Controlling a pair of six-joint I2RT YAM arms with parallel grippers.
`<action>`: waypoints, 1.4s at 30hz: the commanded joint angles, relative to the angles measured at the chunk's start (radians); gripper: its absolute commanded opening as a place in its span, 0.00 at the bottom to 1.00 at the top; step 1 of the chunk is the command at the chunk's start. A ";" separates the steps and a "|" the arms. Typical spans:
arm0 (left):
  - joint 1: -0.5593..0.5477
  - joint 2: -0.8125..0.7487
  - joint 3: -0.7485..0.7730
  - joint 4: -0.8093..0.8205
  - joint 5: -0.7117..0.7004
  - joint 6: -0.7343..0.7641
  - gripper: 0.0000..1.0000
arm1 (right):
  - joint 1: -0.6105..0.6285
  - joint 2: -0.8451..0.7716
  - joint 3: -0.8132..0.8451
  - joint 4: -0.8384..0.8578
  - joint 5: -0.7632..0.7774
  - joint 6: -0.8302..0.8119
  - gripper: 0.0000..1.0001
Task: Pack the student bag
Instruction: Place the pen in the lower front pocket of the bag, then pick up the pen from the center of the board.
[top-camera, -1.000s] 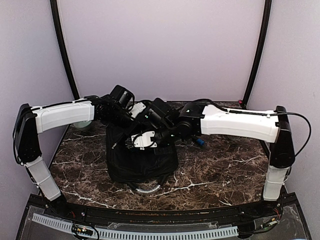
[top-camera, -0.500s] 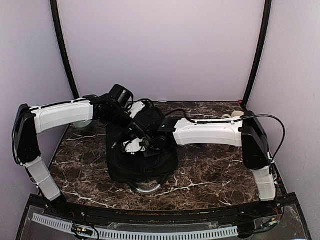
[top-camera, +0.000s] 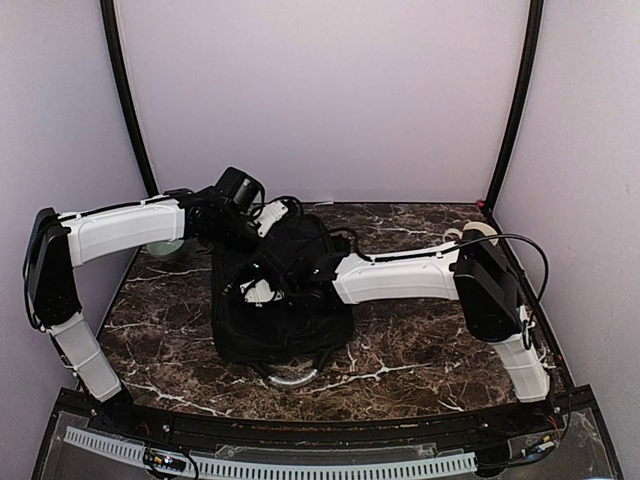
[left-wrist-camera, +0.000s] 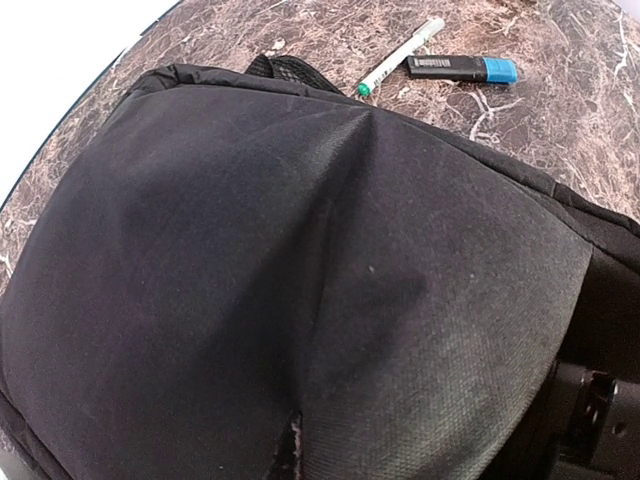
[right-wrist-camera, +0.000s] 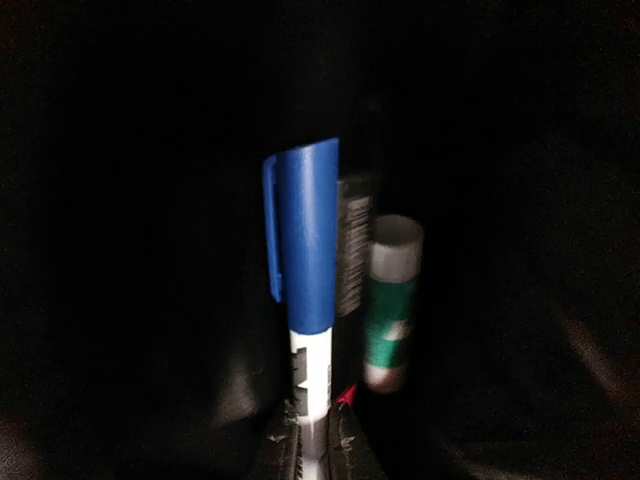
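With right gripper clamped on the blue-capped marker, lower it beside what may be a green glue stick before letting go, deep in the student bag lying mid-way across the table, left gripper beyond pinched shut on its fabric.

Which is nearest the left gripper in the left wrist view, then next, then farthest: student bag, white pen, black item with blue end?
From the left gripper, at the bottom edge:
1. student bag, fabric right against it.
2. white pen, on the table past the bag's far edge.
3. black item with blue end, just right of the pen, only slightly farther.
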 joint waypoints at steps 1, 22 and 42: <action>-0.002 -0.084 0.042 0.036 0.055 -0.021 0.02 | 0.005 0.033 -0.069 0.372 0.129 -0.166 0.24; 0.005 -0.079 0.034 0.040 0.042 -0.016 0.01 | 0.071 -0.159 -0.147 0.169 0.051 0.067 0.36; 0.004 -0.060 0.040 0.034 0.047 -0.021 0.01 | 0.023 -0.573 -0.453 -0.368 -0.491 0.418 0.40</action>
